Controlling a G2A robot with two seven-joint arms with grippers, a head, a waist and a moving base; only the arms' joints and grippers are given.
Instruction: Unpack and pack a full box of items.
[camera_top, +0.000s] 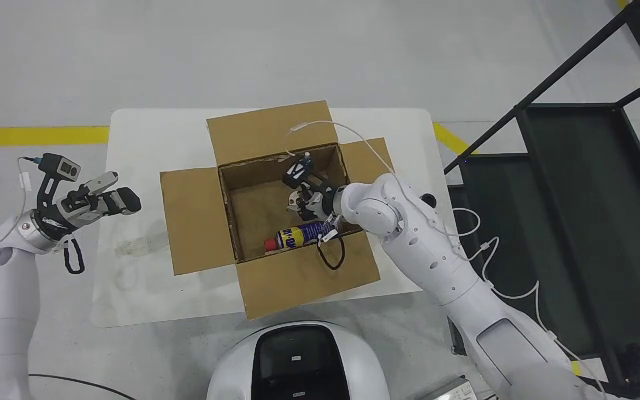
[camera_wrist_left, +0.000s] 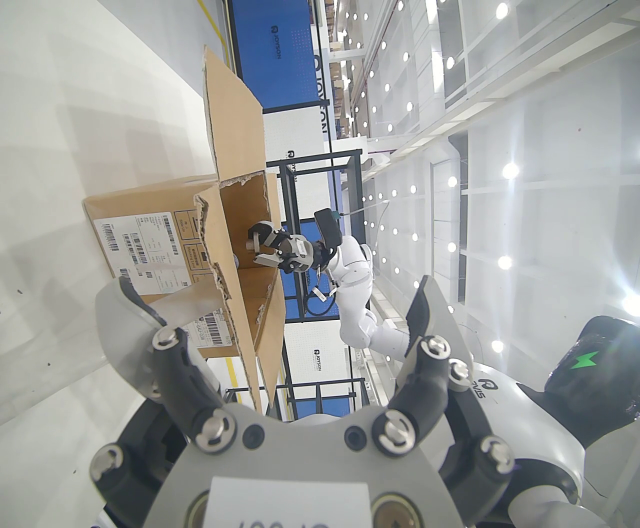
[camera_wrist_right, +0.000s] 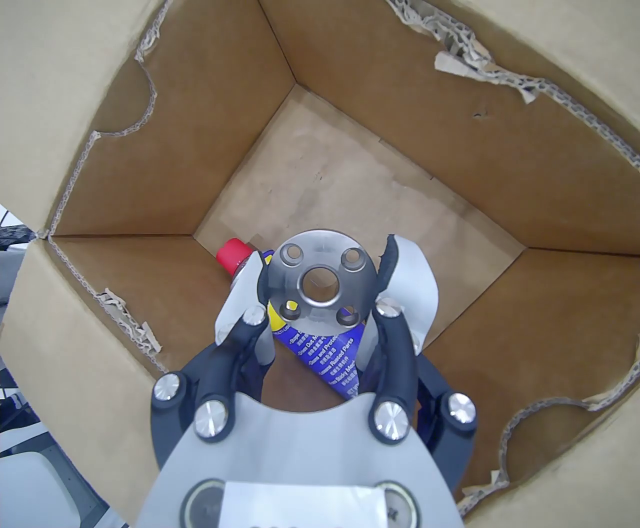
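Clamping a round metal flange (camera_wrist_right: 316, 287) by its rim, the right gripper (camera_wrist_right: 322, 272) hangs inside the open cardboard box (camera_wrist_right: 210, 150), one finger pressed to each side of the disc. The flange has a central hole with four smaller holes around it. Just beneath it, a blue spray can (camera_wrist_right: 325, 352) with a red cap lies on its side on the box floor, close to the box wall nearest the robot. Beyond the can the box floor is bare cardboard. The box stands on a white surface (camera_top: 150, 290) with its four flaps folded outward. Well out from the box's left flap, the left gripper (camera_wrist_left: 275, 300) is held with its fingers spread wide and nothing between them.
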